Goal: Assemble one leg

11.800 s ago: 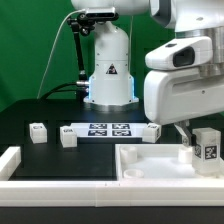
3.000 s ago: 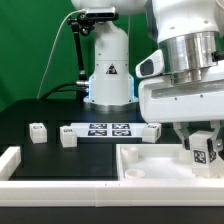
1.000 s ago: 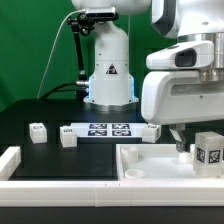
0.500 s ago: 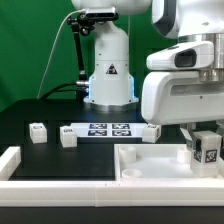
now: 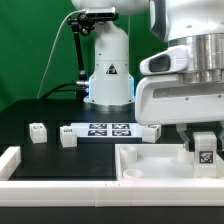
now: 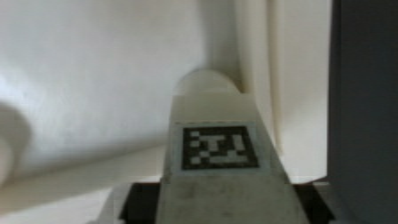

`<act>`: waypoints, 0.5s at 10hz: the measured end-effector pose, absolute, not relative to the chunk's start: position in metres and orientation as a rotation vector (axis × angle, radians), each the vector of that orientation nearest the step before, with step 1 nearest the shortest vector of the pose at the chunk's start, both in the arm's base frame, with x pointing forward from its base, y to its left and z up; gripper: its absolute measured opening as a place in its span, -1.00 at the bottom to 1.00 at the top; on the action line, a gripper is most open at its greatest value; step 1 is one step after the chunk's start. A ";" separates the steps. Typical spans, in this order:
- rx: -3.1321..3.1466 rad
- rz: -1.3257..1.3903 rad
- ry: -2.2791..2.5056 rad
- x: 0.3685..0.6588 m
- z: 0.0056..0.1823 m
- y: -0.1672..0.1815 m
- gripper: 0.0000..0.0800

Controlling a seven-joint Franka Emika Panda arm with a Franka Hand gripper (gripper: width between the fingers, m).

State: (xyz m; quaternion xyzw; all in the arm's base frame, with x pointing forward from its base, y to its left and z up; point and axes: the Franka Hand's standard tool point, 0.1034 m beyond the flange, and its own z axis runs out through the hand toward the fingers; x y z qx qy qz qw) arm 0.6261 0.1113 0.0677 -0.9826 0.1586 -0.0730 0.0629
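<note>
A white leg with a black-and-white tag stands upright over the right part of the large white rimmed panel. My gripper is shut on this leg, its dark fingers on both sides. In the wrist view the leg fills the middle, tag facing the camera, with the panel's white floor behind it. Three more legs lie on the black table: one leg and another leg at the exterior view's left, and a third leg by the marker board's right end.
The marker board lies on the table behind the panel. A white robot base stands at the back. A white rim piece sits at the front left. The arm's body hangs over the panel's right half.
The gripper with the leg has moved slightly left and down over the panel, and the wrist has turned. The other legs have not moved.
</note>
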 end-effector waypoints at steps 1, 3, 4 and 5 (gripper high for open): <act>-2.937 -0.216 0.598 0.626 0.067 0.112 -0.27; -2.823 -0.187 0.900 0.625 0.067 0.112 -0.26; -2.764 -0.170 1.050 0.624 0.066 0.113 -0.26; -2.728 -0.160 1.126 0.624 0.066 0.113 -0.26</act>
